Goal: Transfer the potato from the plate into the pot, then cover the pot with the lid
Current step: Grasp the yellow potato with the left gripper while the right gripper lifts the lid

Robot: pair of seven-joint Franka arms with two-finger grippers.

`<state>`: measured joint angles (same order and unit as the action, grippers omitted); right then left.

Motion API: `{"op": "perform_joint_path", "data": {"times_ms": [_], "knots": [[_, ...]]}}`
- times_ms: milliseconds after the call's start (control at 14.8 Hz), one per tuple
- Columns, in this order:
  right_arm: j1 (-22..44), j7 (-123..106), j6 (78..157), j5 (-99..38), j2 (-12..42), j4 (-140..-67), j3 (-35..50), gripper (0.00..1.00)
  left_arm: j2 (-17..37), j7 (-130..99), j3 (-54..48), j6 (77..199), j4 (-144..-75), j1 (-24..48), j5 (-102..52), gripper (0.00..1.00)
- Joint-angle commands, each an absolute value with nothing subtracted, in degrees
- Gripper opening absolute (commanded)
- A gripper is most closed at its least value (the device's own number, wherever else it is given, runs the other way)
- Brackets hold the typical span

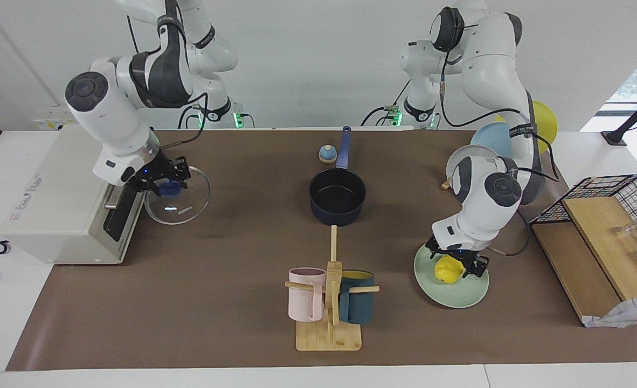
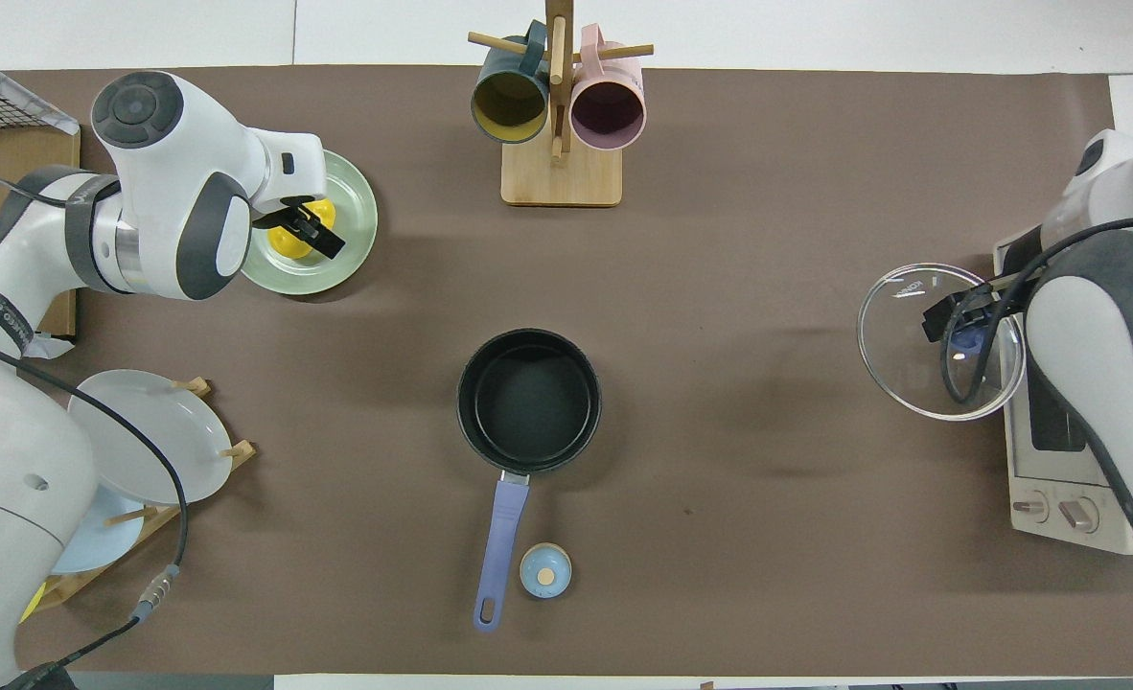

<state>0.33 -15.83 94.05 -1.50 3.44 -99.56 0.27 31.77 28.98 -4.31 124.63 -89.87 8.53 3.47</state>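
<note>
The left gripper (image 1: 455,263) is down on the plate (image 1: 461,296), its jaws open around the potato (image 1: 448,269). The right gripper (image 1: 166,180) grips the lid (image 1: 181,207) by its knob beside the toaster oven (image 1: 60,210). The pot (image 1: 338,196) sits empty mid-table.

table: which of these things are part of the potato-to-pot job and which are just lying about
In the job: potato, plate, pot, lid, left tool, right tool.

Lying about: mug rack, bell, plate rack, toaster oven.
</note>
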Motion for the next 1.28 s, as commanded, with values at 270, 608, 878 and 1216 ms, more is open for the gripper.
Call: {"op": "perform_joint_path", "data": {"times_ms": [270,608,878,1216], "knots": [[1.9,-13.2,87.6,1.4,-1.1,-98.0,1.2,0.00,31.1,29.1,-3.6,129.3,-93.0,8.6,5.0,0.00],[4.6,-7.8,88.1,1.2,-1.6,-98.4,1.4,0.00,29.5,25.8,-3.1,123.5,-89.6,7.7,1.4,0.00],[4.6,-7.6,88.1,1.1,-1.6,-98.5,1.5,0.00,18.8,8.5,-3.1,109.9,-88.2,8.3,-4.3,0.00],[4.5,-7.6,88.2,1.1,-1.6,-98.5,1.5,0.00,6.3,-28.2,-3.6,102.8,-95.5,19.6,-4.3,0.00]]}}
